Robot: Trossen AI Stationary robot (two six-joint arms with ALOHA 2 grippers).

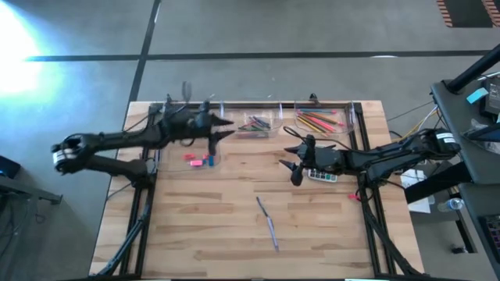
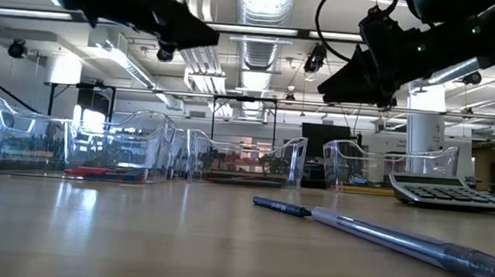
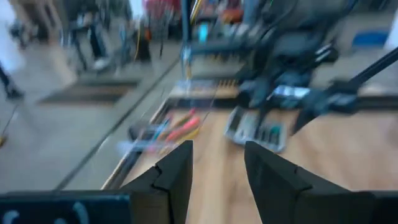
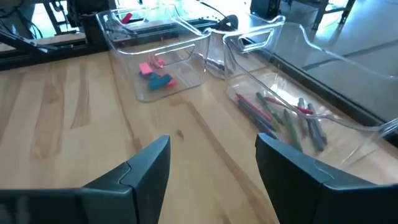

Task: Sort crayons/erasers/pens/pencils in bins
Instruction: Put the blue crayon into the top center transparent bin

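Clear bins stand in a row along the table's far edge. Pink and blue erasers (image 1: pixel 199 160) (image 4: pixel 155 73) lie on the floor of the left bin (image 4: pixel 180 78). The middle bin (image 1: pixel 255 123) holds mixed sticks (image 4: pixel 283 115). The right bin (image 1: pixel 348 119) holds long thin pencils (image 1: pixel 319 121). A blue-grey pen (image 1: pixel 269 223) (image 2: pixel 380 235) lies flat on the wood nearer the front. My left gripper (image 1: pixel 228 129) (image 3: pixel 217 149) hangs open above the left bins, holding nothing. My right gripper (image 1: pixel 289 170) (image 4: pixel 211 143) is open too, raised over the table's middle.
A grey calculator (image 1: pixel 320 176) (image 2: pixel 449 192) lies on the table under my right arm. A black frame rail (image 1: pixel 367 140) runs along the table's sides. Bare wood (image 1: pixel 203 226) stretches around the pen toward the near edge.
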